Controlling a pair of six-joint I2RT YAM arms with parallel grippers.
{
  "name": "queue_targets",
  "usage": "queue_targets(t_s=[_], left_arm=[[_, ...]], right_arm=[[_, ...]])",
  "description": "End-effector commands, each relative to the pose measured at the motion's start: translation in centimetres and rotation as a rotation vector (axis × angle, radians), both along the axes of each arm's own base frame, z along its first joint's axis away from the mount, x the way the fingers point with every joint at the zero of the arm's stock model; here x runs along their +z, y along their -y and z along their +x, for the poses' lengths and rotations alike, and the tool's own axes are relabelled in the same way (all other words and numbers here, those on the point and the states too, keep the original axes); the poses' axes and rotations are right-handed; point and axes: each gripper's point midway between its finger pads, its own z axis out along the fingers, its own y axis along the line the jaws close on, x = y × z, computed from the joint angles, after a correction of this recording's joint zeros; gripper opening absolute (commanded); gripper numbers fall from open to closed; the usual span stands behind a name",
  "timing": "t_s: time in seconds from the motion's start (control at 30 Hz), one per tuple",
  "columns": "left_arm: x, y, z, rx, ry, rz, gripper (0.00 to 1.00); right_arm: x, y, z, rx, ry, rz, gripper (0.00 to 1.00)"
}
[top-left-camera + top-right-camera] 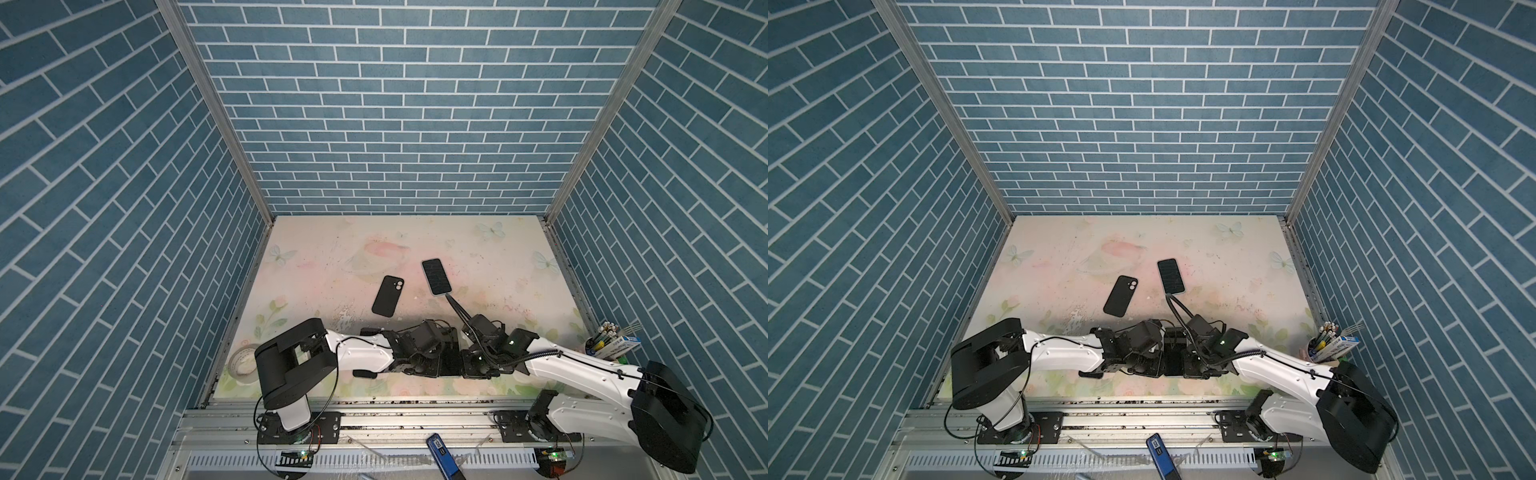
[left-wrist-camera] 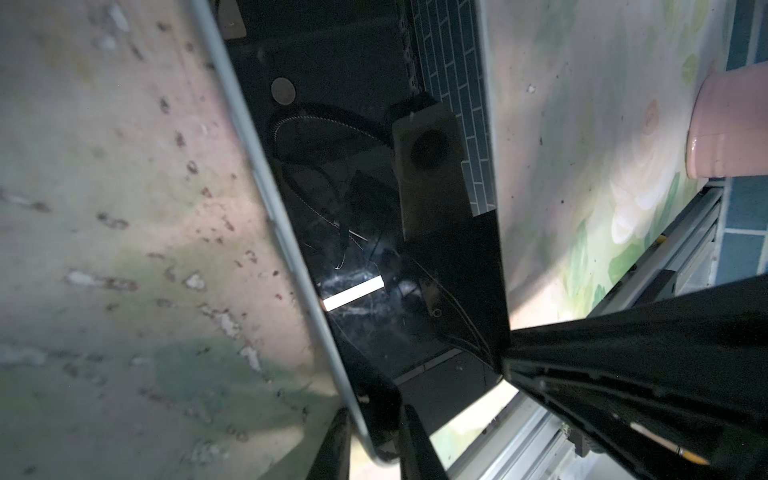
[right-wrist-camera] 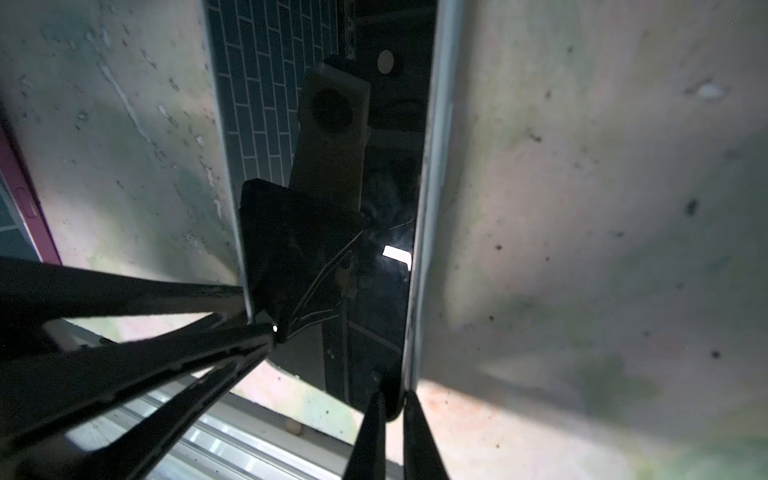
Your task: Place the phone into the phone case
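A phone [image 2: 374,208] with a silver frame and a glossy black screen is held above the table's near middle, between both grippers. In both top views it shows as a dark slab [image 1: 449,357] [image 1: 1173,355]. My left gripper [image 2: 376,409] is part open at one of its end corners. My right gripper [image 3: 394,394] is shut on the neighbouring corner of the same phone [image 3: 374,291]. The other arm's fingers [image 2: 623,374] [image 3: 145,332] show at the phone's edge in each wrist view. The black phone case [image 1: 388,296] [image 1: 1121,296] lies flat farther back, its camera cut-out at the far end, apart from both grippers.
A second phone [image 1: 436,276] lies screen up just right of the case. A pink cup of pens [image 1: 602,349] [image 2: 731,124] stands at the right edge. A tape roll [image 1: 243,361] lies near the left wall. Brick walls close in three sides.
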Motion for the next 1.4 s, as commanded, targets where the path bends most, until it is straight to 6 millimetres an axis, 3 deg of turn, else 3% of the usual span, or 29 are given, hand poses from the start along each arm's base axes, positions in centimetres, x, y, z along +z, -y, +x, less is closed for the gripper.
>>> queue_targets(t_s=[0.0, 0.37, 0.57, 0.77, 0.87, 0.93, 1.1, 1.37], left_arm=[[-3.6, -2.2, -2.3, -0.036, -0.074, 0.130, 0.24], [-3.6, -2.2, -2.3, -0.037, -0.072, 0.130, 0.24], [-3.6, -2.2, -2.3, -0.037, -0.073, 0.130, 0.24], [-3.7, -2.3, -2.3, -0.035, -0.072, 0.132, 0.24], [-3.6, -2.5, -2.3, -0.034, -0.070, 0.135, 0.24], [-3.6, -2.6, -2.3, -0.033, -0.069, 0.136, 0.24], [-3.6, -2.6, -2.3, -0.031, -0.067, 0.138, 0.24], [-3.6, -2.8, -2.3, -0.027, -0.064, 0.138, 0.24]], right_arm=[[-0.9, 0.1, -1.0, 0.019, -0.041, -0.032, 0.10], [-1.3, 0.1, -1.1, 0.026, -0.042, -0.050, 0.10], [-1.3, 0.2, -1.1, 0.025, -0.037, -0.061, 0.00], [-0.5, -0.4, -1.0, 0.035, -0.033, -0.033, 0.00], [1.2, 0.1, -0.1, 0.041, 0.026, -0.055, 0.20], [2.2, 0.9, 0.5, 0.041, 0.071, -0.094, 0.26], [3.3, 1.6, 1.4, 0.031, 0.119, -0.124, 0.27], [1.9, 1.8, 1.3, 0.034, 0.097, -0.152, 0.25]])
